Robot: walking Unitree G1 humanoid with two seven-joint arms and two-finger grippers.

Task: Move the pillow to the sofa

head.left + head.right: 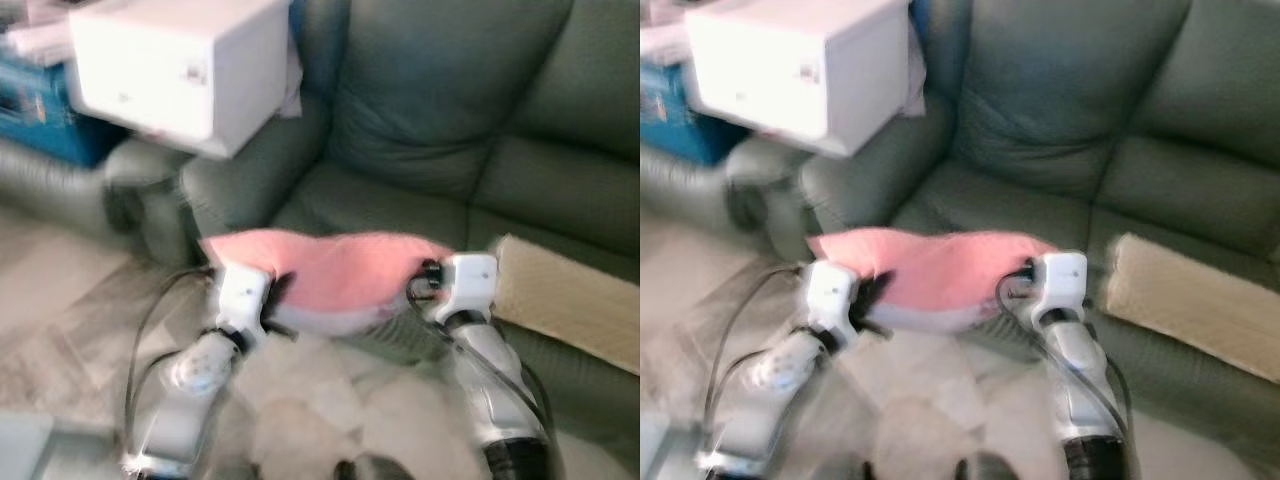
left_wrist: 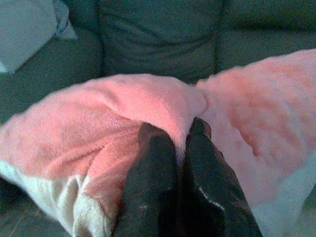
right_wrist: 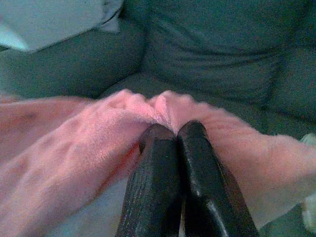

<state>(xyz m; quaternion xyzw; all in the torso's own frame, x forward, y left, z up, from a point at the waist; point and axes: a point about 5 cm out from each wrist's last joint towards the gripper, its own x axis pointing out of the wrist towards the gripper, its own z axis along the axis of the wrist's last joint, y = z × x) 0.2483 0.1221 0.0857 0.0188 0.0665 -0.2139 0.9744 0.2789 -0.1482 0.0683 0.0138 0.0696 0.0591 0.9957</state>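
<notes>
Pink pillow (image 1: 335, 275) held aloft between left gripper (image 2: 174, 143) and right gripper (image 3: 173, 136), both pinched shut on its fabric; sofa (image 1: 440, 110) seat just ahead; lowering and release remain.

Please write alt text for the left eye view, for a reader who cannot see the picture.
A pink pillow hangs between the robot's two hands, the left hand and right hand each shut on one end, in front of a green sofa. A white box sits on the sofa's arm and a beige cushion lies on the seat at right.
</notes>
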